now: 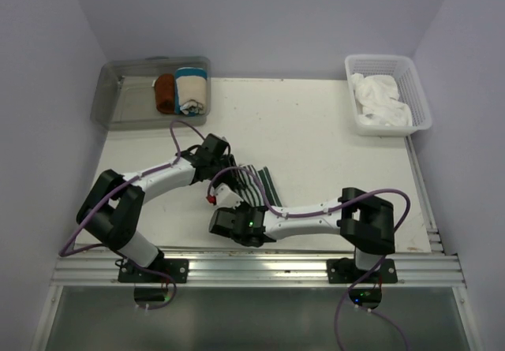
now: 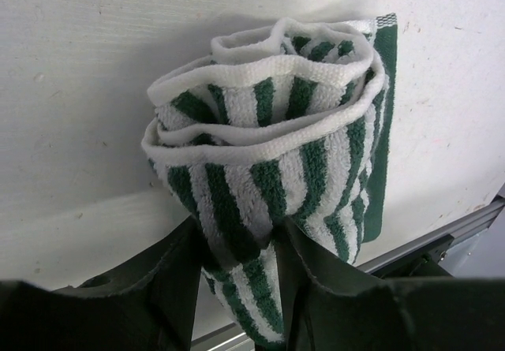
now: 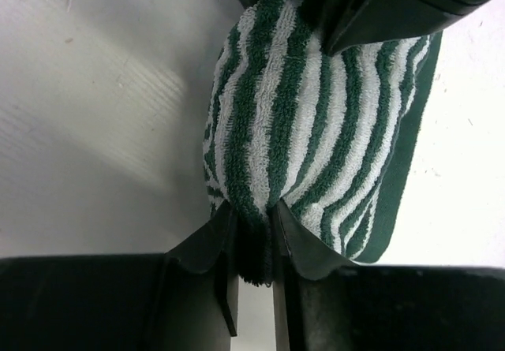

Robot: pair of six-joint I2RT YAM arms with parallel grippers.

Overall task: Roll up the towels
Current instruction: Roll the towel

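Item 1, striped towel [image 1: 251, 184]: found near the front middle of the bench [image 1: 316, 130], between the two arms. Wound into a loose coil with several layers showing at the open end, plus one flat green-edged flap lying out on the bench beside it. Judged mostly rolled, though not yet tightened or put away

Left pincer [image 2: 241, 284]: closed on one end of the coil, with cloth bunched between both fingers

Right pincer [image 3: 252, 244]: closed on the opposite end, pinching a narrow dark fold of the same towel

Item 2, white towel [image 1: 383, 102]: seen crumpled in the white basket [image 1: 420, 91] at the far right corner of the bench. Not rolled at all, and judged to be the larger share of the work left

Clear bin [image 1: 118, 98]: stood at the far left corner. Held a rust-brown towel [image 1: 164, 93] and a cream towel [image 1: 191, 91] with a teal band, side by side and touching, both in rolls

Surface: off-white and matt, lightly scuffed and speckled in the wrist views. Bordered along the near edge by a metal rail [image 1: 252, 268] carrying both arm bases

Room: closed in on three sides by plain pale lilac walls [image 1: 260, 20], evenly lit, with soft shadows under the arms
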